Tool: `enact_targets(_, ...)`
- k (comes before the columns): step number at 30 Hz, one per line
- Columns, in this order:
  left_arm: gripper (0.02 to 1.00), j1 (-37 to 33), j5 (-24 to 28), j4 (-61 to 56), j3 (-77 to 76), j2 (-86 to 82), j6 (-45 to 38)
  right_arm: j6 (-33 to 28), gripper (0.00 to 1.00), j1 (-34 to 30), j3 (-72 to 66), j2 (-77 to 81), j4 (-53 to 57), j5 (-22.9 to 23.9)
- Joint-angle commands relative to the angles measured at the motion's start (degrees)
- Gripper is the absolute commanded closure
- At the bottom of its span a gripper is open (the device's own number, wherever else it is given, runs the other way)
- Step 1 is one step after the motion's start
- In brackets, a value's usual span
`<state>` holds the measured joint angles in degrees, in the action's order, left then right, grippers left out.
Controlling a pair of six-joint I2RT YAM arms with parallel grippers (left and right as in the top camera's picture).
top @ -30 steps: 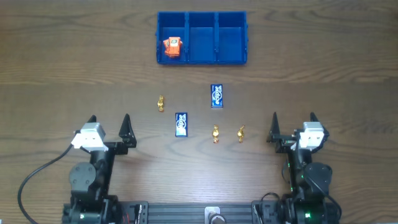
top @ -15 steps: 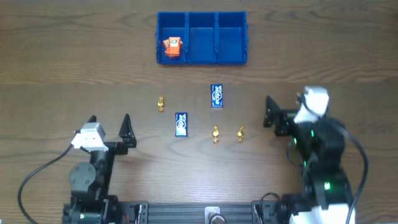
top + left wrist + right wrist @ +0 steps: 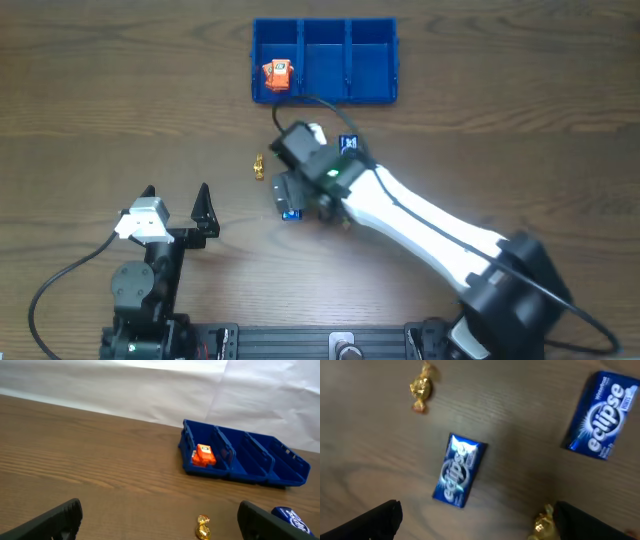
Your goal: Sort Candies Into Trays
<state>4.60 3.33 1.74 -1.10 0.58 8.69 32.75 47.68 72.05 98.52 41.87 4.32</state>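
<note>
We see the wooden table (image 3: 100, 100) with the right arm (image 3: 420, 225) stretched across its middle, so that in the top view much of the wood beneath it is covered. The blue tray (image 3: 324, 60), with three compartments, stands at the far side. The left gripper (image 3: 176, 200) sits near its base, fingers wide apart and holding nothing. The right gripper (image 3: 480, 520) hangs above the loose candies, its fingers also spread wide and empty; we can make out only their tips. Under it a blue pack (image 3: 459, 471) lies flat, and from above only a corner of it peeks out. A second blue pack (image 3: 602, 416) lies apart from it, clipped by the wrist view's edge. The orange candy (image 3: 279, 75) rests in the tray's left compartment. One gold candy (image 3: 421, 390) lies near the first pack in plain sight. A second gold candy (image 3: 543, 522) is partly cut off close to one fingertip.
</note>
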Motion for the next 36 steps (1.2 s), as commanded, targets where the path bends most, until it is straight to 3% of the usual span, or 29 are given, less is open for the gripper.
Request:
enact_targets(1,0.02,-0.2,0.6,2.5,0.8,-0.4,-1.0,10.8,0.003,3.3,5.4,9.3,0.3,2.8)
enact_targets(4,0.02,-0.2,0.6,2.5,0.8,-0.4,-1.0,16.7,0.003,4.5,7.9,15.7,2.1,3.6)
enact_targets(9,0.02,-0.2,0.6,2.5,0.8,-0.4,-1.0,18.3,0.034,4.8,8.0,18.4,2.5,3.6)
enact_targets(12,0.02,-0.2,0.6,2.5,0.8,-0.4,-1.0,18.3,0.126,4.8,8.0,19.3,2.4,4.1)
enact_targets(14,0.02,-0.2,0.6,2.5,0.8,-0.4,-1.0,18.3,0.24,4.8,8.0,19.3,2.4,4.7)
enact_targets(20,0.02,-0.2,0.6,2.5,0.8,-0.4,-1.0,18.3,0.356,4.8,8.0,20.3,2.0,5.2)
enact_targets(25,0.02,-0.2,0.6,2.5,0.8,-0.4,-1.0,18.3,0.68,4.8,8.1,20.3,0.9,5.1)
enact_targets(27,0.02,-0.2,0.6,2.5,0.8,-0.4,-1.0,18.3,0.748,4.8,8.1,20.3,0.0,5.2)
enact_targets(30,0.02,-0.2,0.6,2.5,0.8,-0.4,-1.0,17.8,0.794,4.8,10.1,17.0,1.7,10.3)
enact_targets(32,0.02,-0.2,0.6,2.5,0.8,-0.4,-1.0,12.9,0.805,3.5,16.0,13.6,6.6,15.9)
enact_targets(36,0.02,-0.2,0.6,2.5,0.8,-0.4,-1.0,2.2,0.803,-4.3,31.1,13.7,13.6,19.1)
